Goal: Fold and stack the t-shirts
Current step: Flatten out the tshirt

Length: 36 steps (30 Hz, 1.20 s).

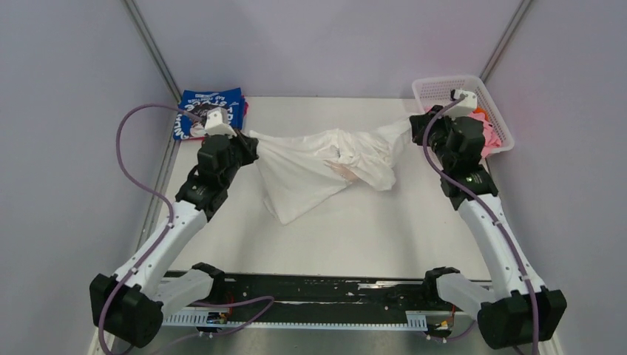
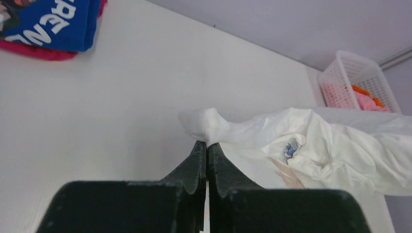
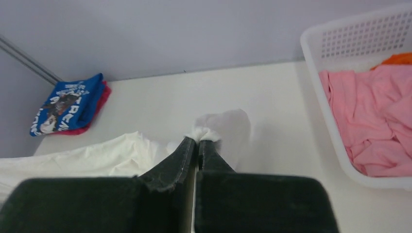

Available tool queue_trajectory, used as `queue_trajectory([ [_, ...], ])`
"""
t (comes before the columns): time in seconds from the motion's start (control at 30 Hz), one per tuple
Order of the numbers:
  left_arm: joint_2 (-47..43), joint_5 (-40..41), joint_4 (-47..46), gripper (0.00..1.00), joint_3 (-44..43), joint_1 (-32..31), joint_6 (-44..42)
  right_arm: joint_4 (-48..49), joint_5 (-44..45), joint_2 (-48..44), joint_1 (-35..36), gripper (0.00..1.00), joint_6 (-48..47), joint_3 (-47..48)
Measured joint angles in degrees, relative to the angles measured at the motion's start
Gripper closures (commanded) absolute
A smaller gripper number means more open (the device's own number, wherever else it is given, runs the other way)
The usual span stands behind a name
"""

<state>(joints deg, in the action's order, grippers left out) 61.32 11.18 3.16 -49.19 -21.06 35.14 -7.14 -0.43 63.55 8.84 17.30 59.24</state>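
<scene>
A white t-shirt [image 1: 325, 166] with brown and blue streaks hangs crumpled between my two grippers above the table's middle. My left gripper [image 1: 248, 140] is shut on its left edge; in the left wrist view the gripper [image 2: 207, 143] pinches a tuft of the white shirt [image 2: 311, 145]. My right gripper [image 1: 415, 126] is shut on its right edge; in the right wrist view the gripper [image 3: 197, 140] holds a tuft of the white cloth [image 3: 214, 127]. A folded royal-blue t-shirt [image 1: 209, 111] lies on a pink one at the back left. Pink [image 3: 374, 116] and orange [image 3: 398, 59] shirts lie in the basket.
A white lattice basket [image 1: 447, 87] stands at the back right corner, beside my right arm. The folded stack [image 3: 68, 104] sits by the left wall post. Grey walls close the table on three sides. A black rail [image 1: 310, 288] runs along the near edge.
</scene>
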Motion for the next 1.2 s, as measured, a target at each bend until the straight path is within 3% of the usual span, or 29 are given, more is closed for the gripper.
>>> queue_trajectory([
  [0.37, -20.2, 2.3, 3.6, 1.00, -12.9, -0.2, -7.0, -0.7, -4.6, -20.5, 0.0, 1.00, -4.5, 8.8],
  [0.6, -34.9, 9.8, 1.9, 1.00, -15.3, -0.3, -10.2, -0.3, 0.0, -30.1, 0.0, 1.00, -5.7, 15.1],
  [0.87, -35.9, 20.0, 3.3, 1.00, -15.3, -0.3, -12.1, -2.0, 6.1, -30.4, 0.0, 1.00, -6.1, 16.5],
  [1.2, -41.7, 22.3, 10.8, 1.00, -12.8, -0.3, -9.5, -8.8, 8.7, -36.4, 0.0, 1.00, -3.3, 12.2],
])
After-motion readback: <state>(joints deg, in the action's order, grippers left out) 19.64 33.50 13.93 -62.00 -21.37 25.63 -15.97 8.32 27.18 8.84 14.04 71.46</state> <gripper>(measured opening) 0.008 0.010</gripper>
